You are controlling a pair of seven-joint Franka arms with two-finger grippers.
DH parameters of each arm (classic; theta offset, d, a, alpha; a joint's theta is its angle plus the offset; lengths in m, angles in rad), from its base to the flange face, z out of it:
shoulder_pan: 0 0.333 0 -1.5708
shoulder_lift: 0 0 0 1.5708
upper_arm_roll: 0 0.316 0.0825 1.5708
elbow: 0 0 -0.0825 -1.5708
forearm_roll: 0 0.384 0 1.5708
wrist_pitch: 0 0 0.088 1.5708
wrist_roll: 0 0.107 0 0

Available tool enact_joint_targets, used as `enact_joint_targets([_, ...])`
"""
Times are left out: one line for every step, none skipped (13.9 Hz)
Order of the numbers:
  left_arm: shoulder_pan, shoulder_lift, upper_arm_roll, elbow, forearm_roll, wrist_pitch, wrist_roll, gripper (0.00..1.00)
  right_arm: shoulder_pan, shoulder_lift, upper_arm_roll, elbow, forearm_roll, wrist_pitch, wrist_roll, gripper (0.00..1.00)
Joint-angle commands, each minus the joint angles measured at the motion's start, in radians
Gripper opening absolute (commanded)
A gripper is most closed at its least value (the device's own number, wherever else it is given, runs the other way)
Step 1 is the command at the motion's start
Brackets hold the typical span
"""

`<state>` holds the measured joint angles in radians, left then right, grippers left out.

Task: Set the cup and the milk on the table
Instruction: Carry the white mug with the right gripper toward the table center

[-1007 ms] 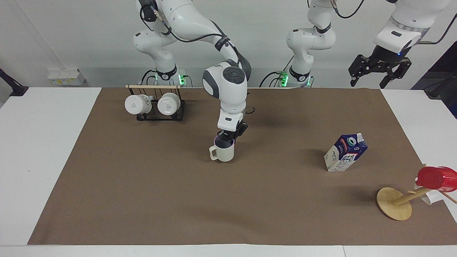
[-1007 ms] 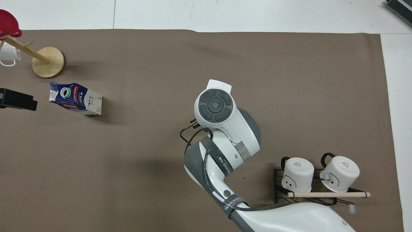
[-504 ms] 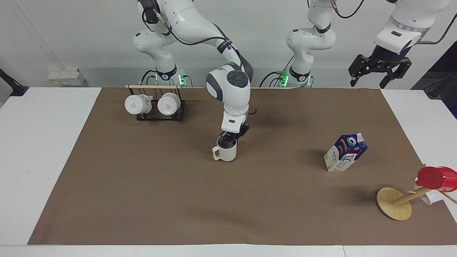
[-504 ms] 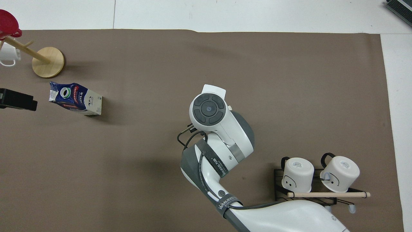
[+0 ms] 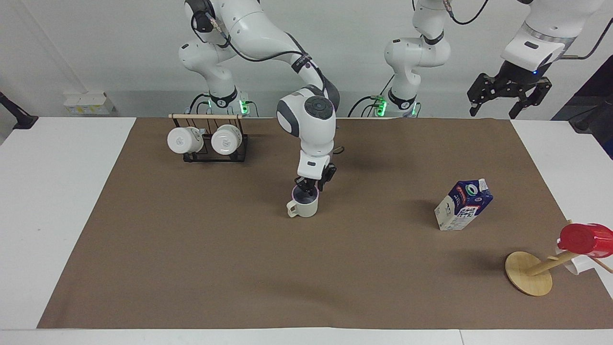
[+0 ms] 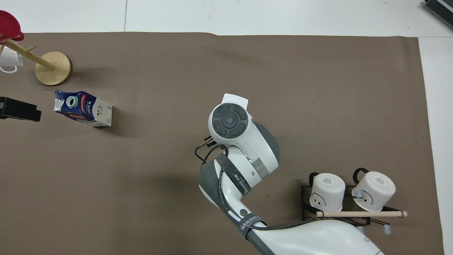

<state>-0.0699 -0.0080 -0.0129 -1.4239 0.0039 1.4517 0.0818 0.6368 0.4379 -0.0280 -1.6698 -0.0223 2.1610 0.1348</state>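
- The cream-beige mug, with a squarish loop handle and a pale lavender-grey inside, is seen upright on the large flat brown paper-like mat near the middle of the wide white table. Its handle is turned toward the right arm's end. In the overhead view it is hidden under the arm.
- The right gripper is seen directly above the mug's rim; whether its fingers touch or grip the rim cannot be told.
- The small gable-top milk carton, dark blue above and white below with a red-and-blue label and a round cap, is seen standing on the mat toward the left arm's end, well apart from the mug.
- The left gripper is held high over the mat's edge at its own end of the table, waiting, its black fingers spread wide with nothing between them.
- Two whiter mugs are hung on a black wire rack with a wooden rod, close to the robots.
- A glossy red cup is carried on an upright wooden stand with a round base.
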Motion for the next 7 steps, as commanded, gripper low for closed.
enact_joint_targets([0.015,0.008,-0.005,0.023,-0.012,0.013,0.018,1.0,-0.016,-0.06,0.005,-0.01,0.018,-0.042,-0.007,1.0])
enact_joint_targets([0.015,0.008,-0.005,0.023,-0.012,0.018,0.018,1.0,-0.02,-0.088,0.005,-0.011,0.024,-0.064,-0.007,1.0])
enact_joint_targets([0.016,0.01,-0.005,0.023,-0.013,0.019,0.018,1.0,-0.031,-0.112,0.005,-0.01,0.045,-0.096,-0.007,1.0])
enact_joint_targets([0.016,0.01,-0.005,0.022,-0.013,0.022,0.019,1.0,-0.051,-0.146,0.005,-0.01,0.068,-0.124,-0.007,1.0])
enact_joint_targets([0.016,0.013,-0.005,0.022,-0.013,0.03,0.021,1.0,-0.061,-0.177,0.003,-0.01,0.08,-0.168,-0.007,1.0])
enact_joint_targets([0.016,0.017,-0.005,0.022,-0.015,0.042,0.021,1.0,-0.077,-0.212,-0.001,-0.01,0.081,-0.208,-0.006,1.0])
enact_joint_targets([0.016,0.022,-0.005,0.02,-0.015,0.055,0.021,1.0,-0.098,-0.237,-0.001,-0.008,0.081,-0.237,-0.006,1.0])
